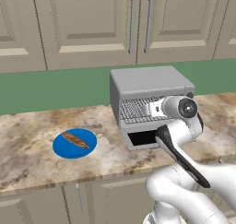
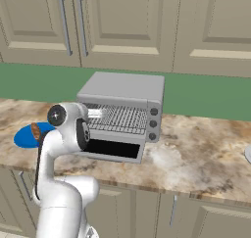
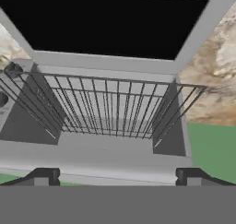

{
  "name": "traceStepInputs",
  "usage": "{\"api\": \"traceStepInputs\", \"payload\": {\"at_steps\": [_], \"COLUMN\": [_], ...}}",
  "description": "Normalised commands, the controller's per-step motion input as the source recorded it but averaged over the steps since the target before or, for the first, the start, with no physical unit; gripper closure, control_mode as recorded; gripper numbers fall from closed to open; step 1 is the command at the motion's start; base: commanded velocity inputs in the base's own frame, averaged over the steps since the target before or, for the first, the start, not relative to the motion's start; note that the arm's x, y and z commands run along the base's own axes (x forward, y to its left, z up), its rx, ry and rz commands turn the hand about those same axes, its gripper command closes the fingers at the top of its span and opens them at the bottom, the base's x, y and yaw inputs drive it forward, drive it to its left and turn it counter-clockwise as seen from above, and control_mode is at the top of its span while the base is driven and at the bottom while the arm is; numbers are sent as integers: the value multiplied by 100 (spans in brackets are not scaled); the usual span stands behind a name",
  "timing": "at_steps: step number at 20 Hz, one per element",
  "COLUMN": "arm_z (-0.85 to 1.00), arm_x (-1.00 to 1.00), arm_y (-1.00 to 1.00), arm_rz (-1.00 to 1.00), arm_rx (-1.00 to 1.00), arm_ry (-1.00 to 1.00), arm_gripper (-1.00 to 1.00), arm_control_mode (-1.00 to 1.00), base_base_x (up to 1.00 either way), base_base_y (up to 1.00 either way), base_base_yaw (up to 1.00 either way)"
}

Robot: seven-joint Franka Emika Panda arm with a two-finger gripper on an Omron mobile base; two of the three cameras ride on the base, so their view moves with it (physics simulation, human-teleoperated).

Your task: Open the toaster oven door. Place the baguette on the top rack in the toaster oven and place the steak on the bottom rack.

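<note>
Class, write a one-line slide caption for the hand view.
Open fingers face the toaster oven, door folded down, wire racks bare.

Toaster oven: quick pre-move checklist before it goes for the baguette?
1. Toaster oven door folded down and open: ok.
2. Wire racks in the toaster oven bare of food: ok.
3. Gripper open, nothing between its fingers: ok.
4. Baguette lying free on the blue plate, left of the oven: ok.
5. Steak's position: cannot tell.
6. Which shelf is the top rack, from the hand view: cannot tell.
</note>
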Motion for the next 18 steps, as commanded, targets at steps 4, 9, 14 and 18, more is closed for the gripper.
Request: {"api": "traceStepInputs", "payload": {"at_steps": [4,9,14,18], "arm_z": [100,7,-30,-87], "arm_x": [-50,-1,0,-5], "arm_y": [20,100,100,100], "arm_rz": [6,34,31,18], "arm_rx": [0,-2,-11,-19], "arm_ry": [41,50,39,35], "arm_gripper": [-100,-100,-100,-100], "arm_control_mode": [-100,-100,-100,-100], "base_base_x": [0,0,0,0], "base_base_y": [0,0,0,0], "base_base_yaw": [0,0,0,0]}}
